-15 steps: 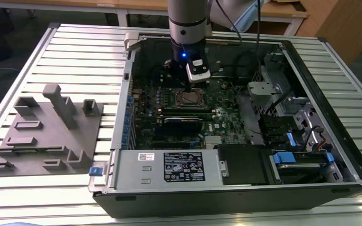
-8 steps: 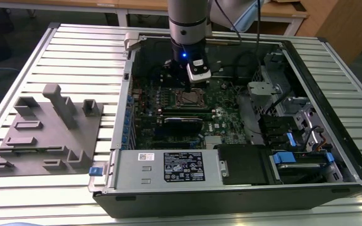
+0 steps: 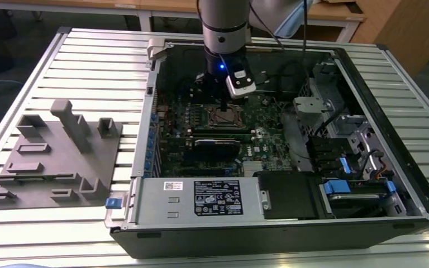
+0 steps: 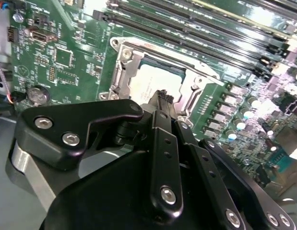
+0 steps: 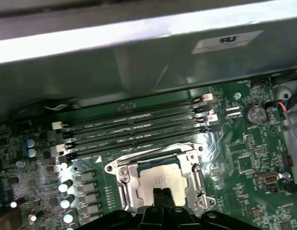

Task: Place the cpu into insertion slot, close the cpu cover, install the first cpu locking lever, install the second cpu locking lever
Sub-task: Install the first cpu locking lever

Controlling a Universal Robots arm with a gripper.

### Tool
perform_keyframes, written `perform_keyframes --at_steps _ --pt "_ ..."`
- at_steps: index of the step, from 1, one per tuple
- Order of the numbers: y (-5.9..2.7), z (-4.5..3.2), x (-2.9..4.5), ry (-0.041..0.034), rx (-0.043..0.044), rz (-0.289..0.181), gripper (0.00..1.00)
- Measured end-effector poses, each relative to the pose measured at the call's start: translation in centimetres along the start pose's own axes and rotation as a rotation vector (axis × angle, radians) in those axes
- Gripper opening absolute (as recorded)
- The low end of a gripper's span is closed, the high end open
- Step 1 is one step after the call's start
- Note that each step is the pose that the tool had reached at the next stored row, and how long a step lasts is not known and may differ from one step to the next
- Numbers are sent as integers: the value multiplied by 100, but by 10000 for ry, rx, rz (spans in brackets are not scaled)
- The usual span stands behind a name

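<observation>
The cpu (image 5: 160,181) (image 4: 155,82) lies in the insertion slot (image 3: 225,116) on the green motherboard, its pale metal top showing. The silver cpu cover (image 5: 126,179) (image 4: 123,72) is folded down around it, framing the chip. A thin lever wire (image 5: 148,155) runs along one side of the socket; I cannot tell whether it is latched. My gripper (image 5: 161,194) (image 4: 162,98) (image 3: 224,106) hangs straight over the socket. Its two black fingertips are shut together with nothing between them, just above or touching the chip.
Long memory slots (image 5: 134,125) run beside the socket, with the case wall (image 5: 138,62) behind them. A coin battery (image 5: 256,114) sits nearby. Outside the case, a grey fixture plate (image 3: 51,156) lies at the exterior view's left. The power supply (image 3: 199,198) and drive bays (image 3: 348,187) fill the near side.
</observation>
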State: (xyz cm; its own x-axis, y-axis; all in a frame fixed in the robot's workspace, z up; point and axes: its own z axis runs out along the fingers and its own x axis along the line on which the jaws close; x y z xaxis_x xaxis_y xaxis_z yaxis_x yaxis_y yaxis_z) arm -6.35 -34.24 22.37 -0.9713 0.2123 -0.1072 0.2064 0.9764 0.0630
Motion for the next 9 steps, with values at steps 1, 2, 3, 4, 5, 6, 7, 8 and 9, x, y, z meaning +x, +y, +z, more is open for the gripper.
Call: perform_keyframes --at_steps 1,2,3,4,5,6,7,8,9 --pt "3 2 -16 3 9 -1 11" --pt "6 4 -31 5 29 -4 11" --pt "10 7 -45 4 73 -9 11" --pt "12 9 -56 0 136 -15 11" --pt "14 11 -66 -6 205 -23 11" --pt "16 13 -74 -13 276 -31 11" --pt "17 15 -81 -21 342 -40 11" --pt "18 18 -84 -23 366 -41 11" --pt "18 23 -85 -22 369 -41 11"
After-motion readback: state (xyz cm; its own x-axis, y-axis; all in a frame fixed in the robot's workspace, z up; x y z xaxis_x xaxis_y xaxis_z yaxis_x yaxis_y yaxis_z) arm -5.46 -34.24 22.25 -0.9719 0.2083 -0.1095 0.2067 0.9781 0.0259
